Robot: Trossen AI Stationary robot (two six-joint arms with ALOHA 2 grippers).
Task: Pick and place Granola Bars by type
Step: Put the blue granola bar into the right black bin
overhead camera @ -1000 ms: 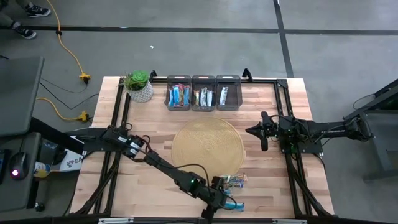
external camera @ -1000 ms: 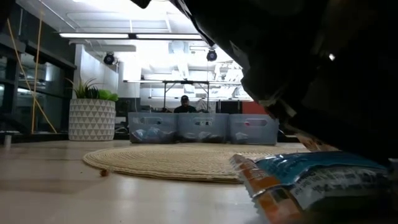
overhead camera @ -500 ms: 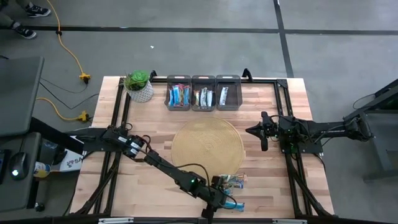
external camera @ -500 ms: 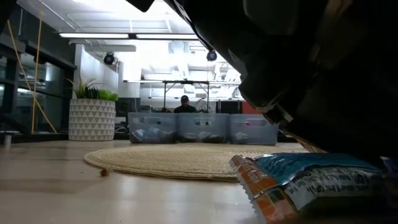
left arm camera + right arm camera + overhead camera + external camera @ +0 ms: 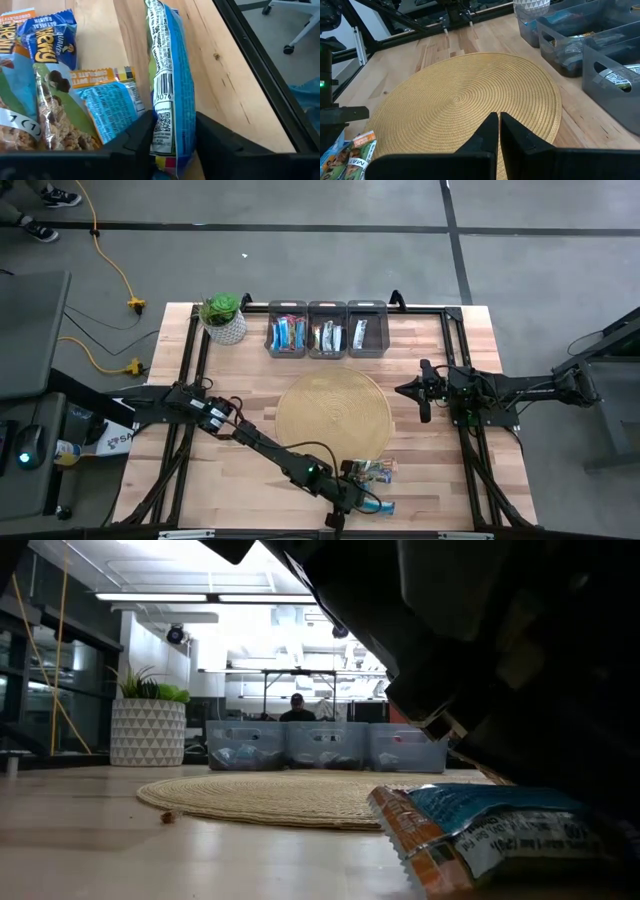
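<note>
We find the left gripper (image 5: 172,132) low at the near edge of the table (image 5: 240,480), just past the near rim of the round woven mat (image 5: 333,416). It is closing on a blue-and-white granola bar (image 5: 167,85), which stands on its edge between the two fingers (image 5: 142,135). Just beside it lies a small cluster of other bars (image 5: 55,100), with blue and orange wrappers, flat on the wood. In the low view the same blue wrapper (image 5: 500,830) rests on the table under the dark bulk of the arm.

We note the right gripper (image 5: 498,131) waiting at the right side of the table, level with the mat's right edge, its fingers pressed together on nothing.

At the far edge stand three grey bins (image 5: 327,330) in a row; the left bin (image 5: 288,330) holds blue bars, the other two hold further wrappers. A potted plant (image 5: 223,317) stands just left of the bins.
</note>
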